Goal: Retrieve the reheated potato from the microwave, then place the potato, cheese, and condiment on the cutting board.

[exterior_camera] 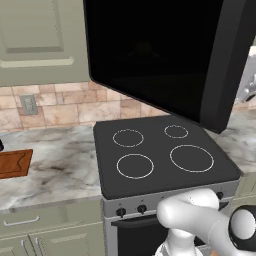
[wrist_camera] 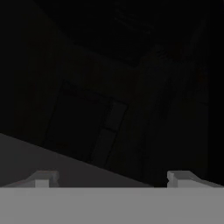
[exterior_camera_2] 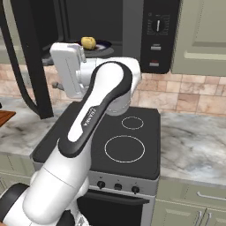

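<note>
The black microwave [exterior_camera_2: 156, 35] hangs above the stove with its door [exterior_camera: 165, 55] partly open. Inside, the yellow potato [exterior_camera_2: 88, 43] rests on a dark plate [exterior_camera_2: 103, 45]. The arm's white hand [exterior_camera_2: 67, 66] is raised just below and in front of the microwave's opening, left of the potato. In the hand view my gripper [wrist_camera: 112, 178] is open, its tips far apart with nothing between them, facing the dark inner side of the microwave door. The reddish-brown cutting board [exterior_camera: 14, 162] lies on the counter far to the left. The cheese and condiment are out of view.
A black cooktop [exterior_camera: 160, 152] with several ring burners sits under the microwave, and marble counter [exterior_camera_2: 194, 145] runs on both sides of it. The open door juts out over the stove's left part. Part of the arm peeks out behind the door's right edge.
</note>
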